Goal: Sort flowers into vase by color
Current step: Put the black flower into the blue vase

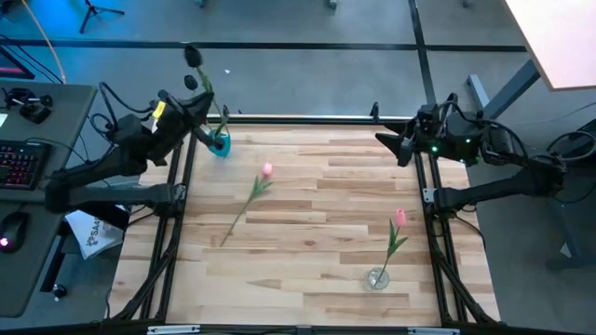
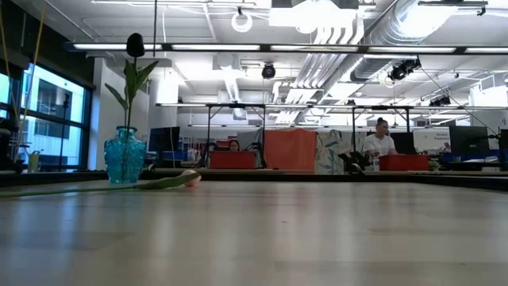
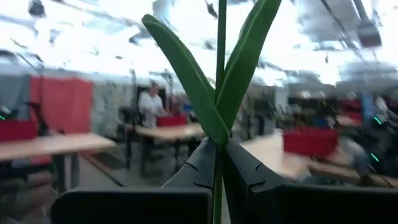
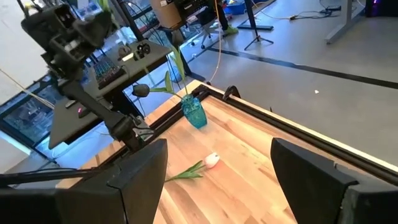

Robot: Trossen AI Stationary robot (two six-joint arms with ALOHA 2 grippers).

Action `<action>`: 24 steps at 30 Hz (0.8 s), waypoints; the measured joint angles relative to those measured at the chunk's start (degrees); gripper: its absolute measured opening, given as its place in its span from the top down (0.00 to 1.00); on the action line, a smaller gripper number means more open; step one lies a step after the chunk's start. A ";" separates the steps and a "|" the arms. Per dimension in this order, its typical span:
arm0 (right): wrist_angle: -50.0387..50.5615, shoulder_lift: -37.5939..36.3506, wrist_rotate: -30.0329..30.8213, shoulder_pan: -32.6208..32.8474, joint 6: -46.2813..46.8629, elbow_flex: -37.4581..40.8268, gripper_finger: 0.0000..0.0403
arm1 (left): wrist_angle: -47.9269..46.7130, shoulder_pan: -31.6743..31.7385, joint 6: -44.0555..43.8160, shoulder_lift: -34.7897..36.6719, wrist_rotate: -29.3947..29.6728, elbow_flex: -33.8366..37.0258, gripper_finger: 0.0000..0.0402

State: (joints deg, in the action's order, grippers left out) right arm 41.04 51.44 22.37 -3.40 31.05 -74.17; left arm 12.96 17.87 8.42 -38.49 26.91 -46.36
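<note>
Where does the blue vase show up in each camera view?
High view: blue vase at the table's far left corner.
Low view: at left, dark flower in it.
Left wrist view: not in it.
Right wrist view: upper middle.
Shared landmark: the pink flower lying nearby.

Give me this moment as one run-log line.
left gripper: shut on dark tulip stem in midair | right gripper: open, waiting | pink tulip: lying on table | second pink tulip: in clear vase

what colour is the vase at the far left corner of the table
Translucent blue-teal vase with a faceted surface, clearest in the low view.
</note>
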 joint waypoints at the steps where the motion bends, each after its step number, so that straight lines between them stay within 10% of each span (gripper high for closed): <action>1: 0.00 0.38 -0.02 0.00 -0.02 0.00 0.30 | 2.27 1.85 0.23 0.48 -1.41 0.76 1.00; 7: -0.05 3.00 -0.11 0.00 0.00 0.00 0.30 | 7.81 10.44 1.29 0.49 -9.54 1.13 1.00; 24: -5.66 5.22 -1.97 0.02 1.80 0.00 0.30 | -3.37 20.56 0.17 4.43 -5.72 11.20 1.00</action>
State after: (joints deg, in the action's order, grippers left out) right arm 35.38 56.66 20.40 -3.38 32.85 -74.17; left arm 9.59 38.42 8.59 -34.05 21.19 -35.16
